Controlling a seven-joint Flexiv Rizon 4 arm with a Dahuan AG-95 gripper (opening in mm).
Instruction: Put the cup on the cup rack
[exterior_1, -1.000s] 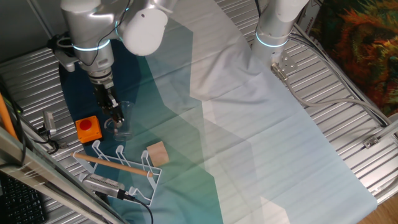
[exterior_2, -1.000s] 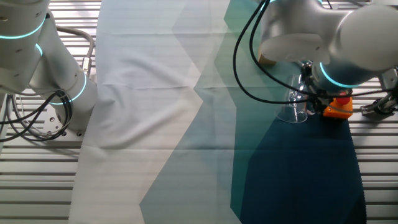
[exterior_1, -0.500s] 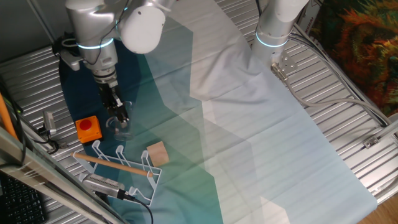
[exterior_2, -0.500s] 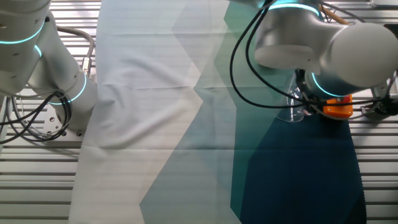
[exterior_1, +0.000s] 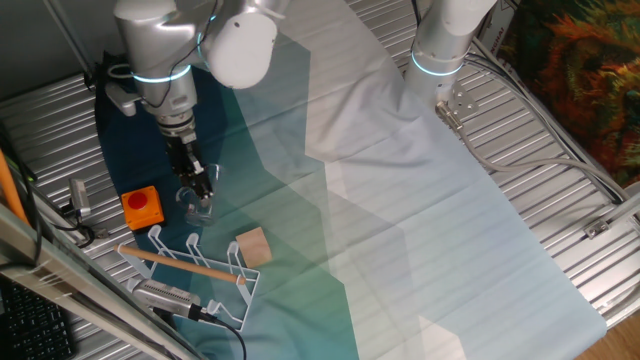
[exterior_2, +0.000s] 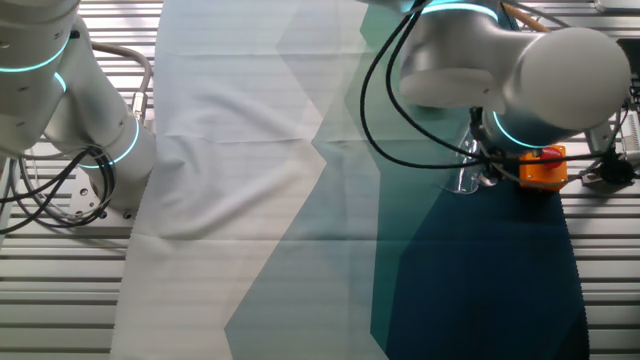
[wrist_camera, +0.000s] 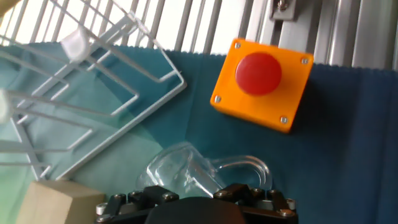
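The clear cup (exterior_1: 197, 203) is low over the teal cloth, between the orange box and the wooden block. My gripper (exterior_1: 200, 186) comes down onto it from above and is shut on it. In the hand view the cup (wrist_camera: 186, 171) sits between my fingers, its handle (wrist_camera: 249, 167) pointing right, and the gripper (wrist_camera: 196, 196) is at the bottom edge. The cup also shows in the other fixed view (exterior_2: 466, 172), under the arm. The white wire cup rack (exterior_1: 190, 262) with its wooden rod stands just in front of the cup, and fills the upper left of the hand view (wrist_camera: 93, 81).
An orange box with a red button (exterior_1: 142, 206) sits left of the cup, close to it in the hand view (wrist_camera: 261, 84). A tan wooden block (exterior_1: 253, 246) lies right of the rack. A second arm's base (exterior_1: 440, 50) stands at the back.
My gripper has moved a little to the right with the cup in it, away from the orange box. The rack, box and block have not moved.
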